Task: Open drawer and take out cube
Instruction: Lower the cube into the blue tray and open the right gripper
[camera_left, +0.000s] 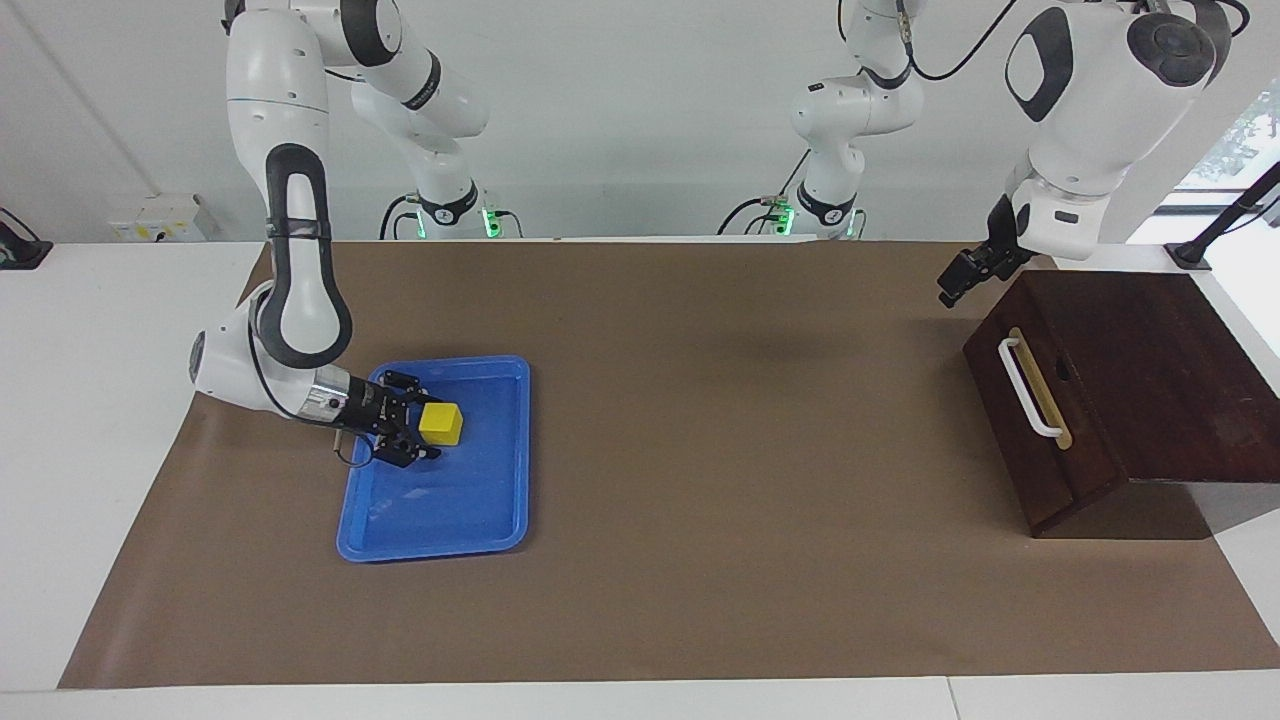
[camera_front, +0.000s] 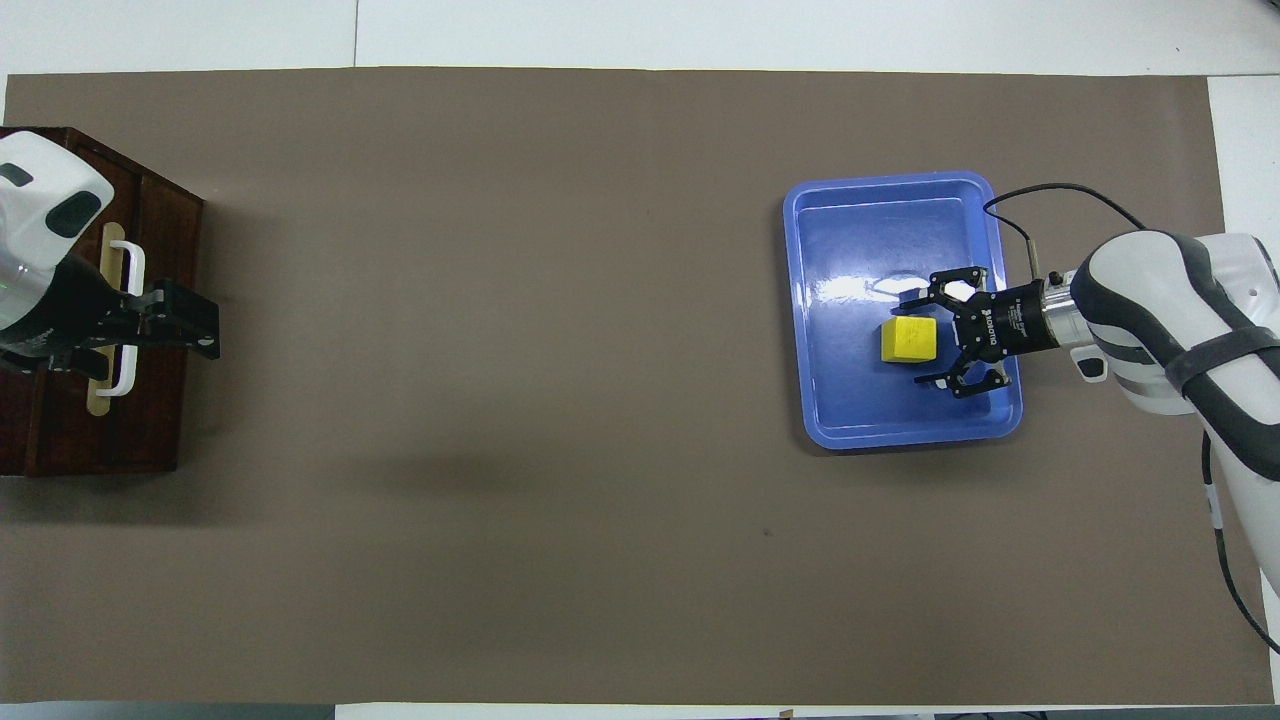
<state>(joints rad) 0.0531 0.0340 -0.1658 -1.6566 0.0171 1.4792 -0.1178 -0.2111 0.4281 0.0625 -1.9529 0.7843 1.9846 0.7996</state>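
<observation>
The yellow cube (camera_left: 442, 424) rests in the blue tray (camera_left: 490, 510) at the right arm's end of the table; it also shows in the overhead view (camera_front: 908, 340). My right gripper (camera_left: 426, 418) is low in the tray, open, its fingertips on either side of the cube's near edge (camera_front: 931, 330). The dark wooden box's drawer (camera_left: 1090, 450) is shut, its white bar handle (camera_left: 1030, 390) facing the table's middle (camera_front: 126, 318). My left gripper (camera_left: 955, 285) hangs in the air in front of the drawer (camera_front: 200, 335), apart from the handle.
A brown mat (camera_left: 720, 420) covers the table between the tray and the box. The white table edge shows around it. The blue tray's rim (camera_front: 900, 438) encloses the cube.
</observation>
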